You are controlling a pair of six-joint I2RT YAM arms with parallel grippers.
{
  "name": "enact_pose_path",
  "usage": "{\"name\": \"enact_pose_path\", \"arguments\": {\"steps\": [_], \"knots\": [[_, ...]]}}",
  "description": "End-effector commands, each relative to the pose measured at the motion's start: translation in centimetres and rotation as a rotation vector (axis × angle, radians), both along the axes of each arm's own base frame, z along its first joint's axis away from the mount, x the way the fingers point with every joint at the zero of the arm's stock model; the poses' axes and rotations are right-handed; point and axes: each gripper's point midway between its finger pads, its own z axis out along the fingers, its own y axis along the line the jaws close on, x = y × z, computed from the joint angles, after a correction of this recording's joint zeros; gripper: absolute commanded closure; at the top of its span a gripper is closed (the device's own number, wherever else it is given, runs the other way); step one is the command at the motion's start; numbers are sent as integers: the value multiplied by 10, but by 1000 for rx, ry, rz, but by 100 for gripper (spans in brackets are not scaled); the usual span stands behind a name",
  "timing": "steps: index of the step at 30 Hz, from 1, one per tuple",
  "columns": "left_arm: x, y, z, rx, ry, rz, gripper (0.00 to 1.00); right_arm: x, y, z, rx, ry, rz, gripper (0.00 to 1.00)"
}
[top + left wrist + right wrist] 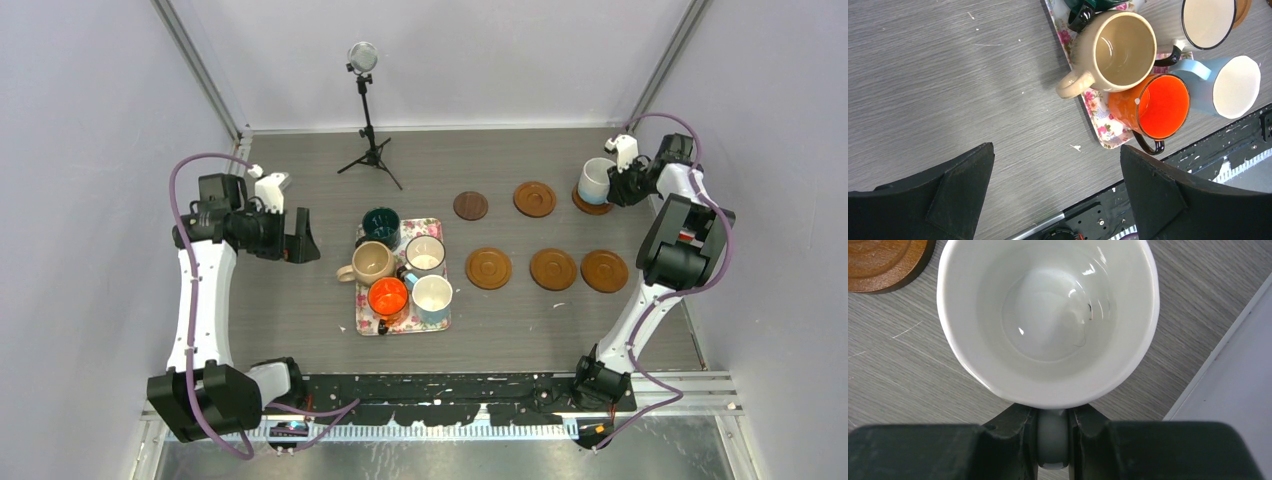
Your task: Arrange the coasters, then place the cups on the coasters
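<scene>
My right gripper (618, 182) (1053, 412) is shut on the grey handle of a white cup (596, 180) (1048, 315), held upright over the back right coaster (590, 209). Whether the cup rests on it I cannot tell. Five more coasters lie bare: a dark brown one (470, 205), one (534, 198) (883, 262) beside it, and three in a front row (488, 268) (553, 269) (604, 271). Dark green (381, 227), beige (1115, 47), white (1208, 20), orange (1158, 107) and light blue (1233, 85) cups stand on the tray. My left gripper (300, 240) (1058, 165) hangs open and empty, left of the tray.
The floral tray (437, 322) (1108, 132) lies mid-table. A small tripod with a round head (368, 140) stands at the back. Grey walls close in on both sides, and a black rail (450, 390) runs along the near edge.
</scene>
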Motion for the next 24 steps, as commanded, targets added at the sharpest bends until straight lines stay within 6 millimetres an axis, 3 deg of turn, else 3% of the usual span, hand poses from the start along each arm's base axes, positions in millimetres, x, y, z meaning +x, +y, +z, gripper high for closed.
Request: {"name": "enact_pose_path", "arguments": {"steps": [1, 8, 14, 24], "knots": [[5, 1, 14, 10, -32, 8, 0, 18, -2, 23, -37, -120, 58, 85], [5, 1, 14, 5, -24, 9, 0, 6, 0, 19, -44, -111, 83, 81], [3, 1, 17, 13, -28, 4, 0, -3, -5, 14, -49, -81, 75, 65], [1, -2, 20, -3, -36, -9, 0, -16, -24, 50, -73, -100, 28, 38]]}}
